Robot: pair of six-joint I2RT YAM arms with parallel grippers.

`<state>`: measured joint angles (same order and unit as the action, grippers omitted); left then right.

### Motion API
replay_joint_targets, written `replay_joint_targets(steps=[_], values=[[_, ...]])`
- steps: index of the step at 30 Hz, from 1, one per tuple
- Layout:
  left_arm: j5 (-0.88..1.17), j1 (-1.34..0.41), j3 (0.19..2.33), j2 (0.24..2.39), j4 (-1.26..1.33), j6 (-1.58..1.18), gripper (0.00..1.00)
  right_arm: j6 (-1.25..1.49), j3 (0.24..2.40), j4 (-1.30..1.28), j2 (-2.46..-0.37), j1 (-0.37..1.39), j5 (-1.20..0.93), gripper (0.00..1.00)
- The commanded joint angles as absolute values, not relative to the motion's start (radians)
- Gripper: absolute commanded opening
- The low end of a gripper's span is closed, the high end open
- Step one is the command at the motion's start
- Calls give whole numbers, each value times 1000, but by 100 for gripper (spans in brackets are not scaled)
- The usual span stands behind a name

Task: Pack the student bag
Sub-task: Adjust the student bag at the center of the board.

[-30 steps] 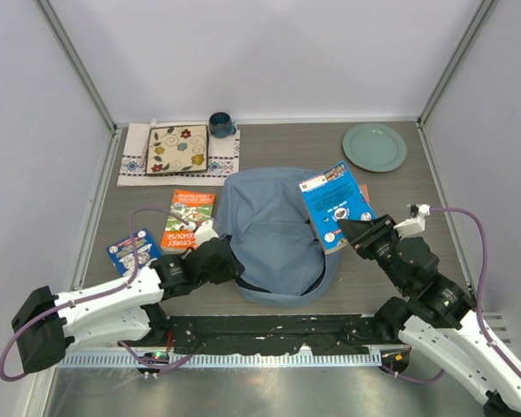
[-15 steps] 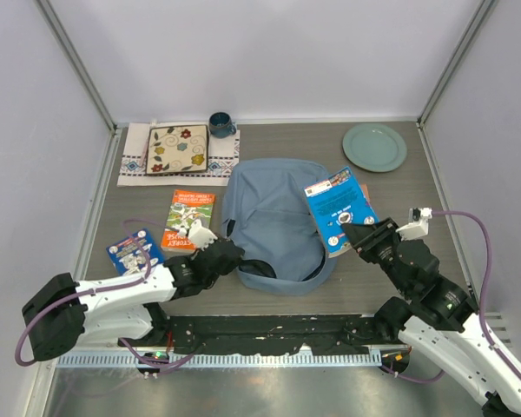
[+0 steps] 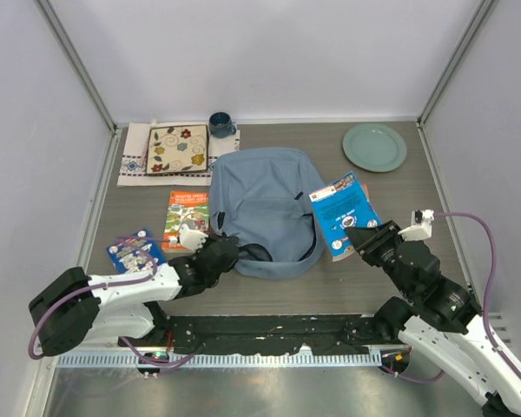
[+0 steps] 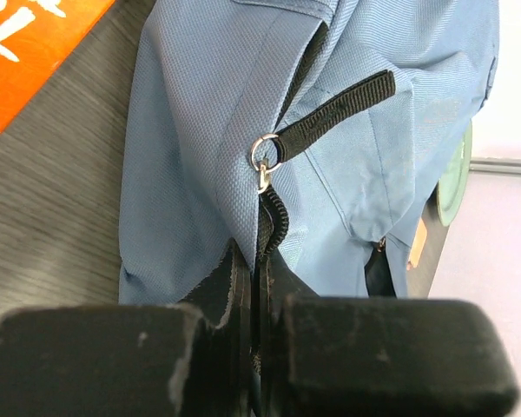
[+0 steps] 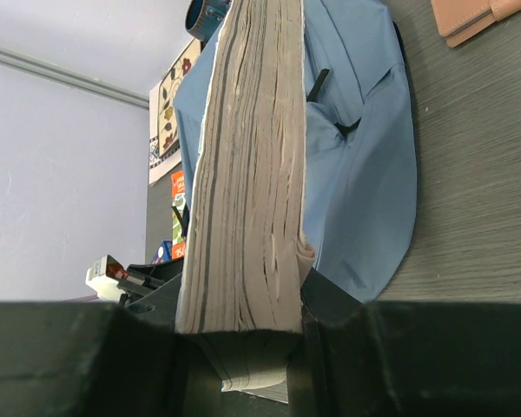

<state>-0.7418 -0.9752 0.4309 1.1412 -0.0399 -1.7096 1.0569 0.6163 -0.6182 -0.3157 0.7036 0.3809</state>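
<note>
One student bag, three books

Left arm lies low and stretched toward the near-left corner of the student bag, the left gripper pinched tight on the bag's zippered edge, both fingers pressed together. On the bag's right side, the right arm rises from its base with the wrist angled toward the bag, the right gripper clamped on the near end of a blue book, fingers squeezing the pages from either side.
</note>
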Motion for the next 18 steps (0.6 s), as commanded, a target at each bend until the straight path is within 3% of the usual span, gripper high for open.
replay_joint_targets(steps=[1, 4, 5, 7, 8, 11, 18], values=[[-798, -956, 460, 1215, 138, -1675, 0, 1063, 687, -544, -295, 703, 436, 1], [-710, -951, 491, 1273, 195, -1603, 6, 1052, 699, -580, -296, 703, 455, 1], [-690, -951, 498, 1278, 192, -1592, 18, 1054, 706, -597, -299, 703, 474, 1], [-654, -953, 502, 1267, 143, -1577, 31, 1048, 729, -644, -302, 703, 494, 1], [-647, -953, 496, 1232, 118, -1563, 46, 1045, 735, -655, -299, 703, 502, 1], [-615, -954, 456, 1119, 10, -1526, 63, 1043, 741, -690, -282, 703, 520, 1], [-532, -962, 465, 801, -282, -1280, 78, 1061, 715, -739, -226, 704, 532, 1]])
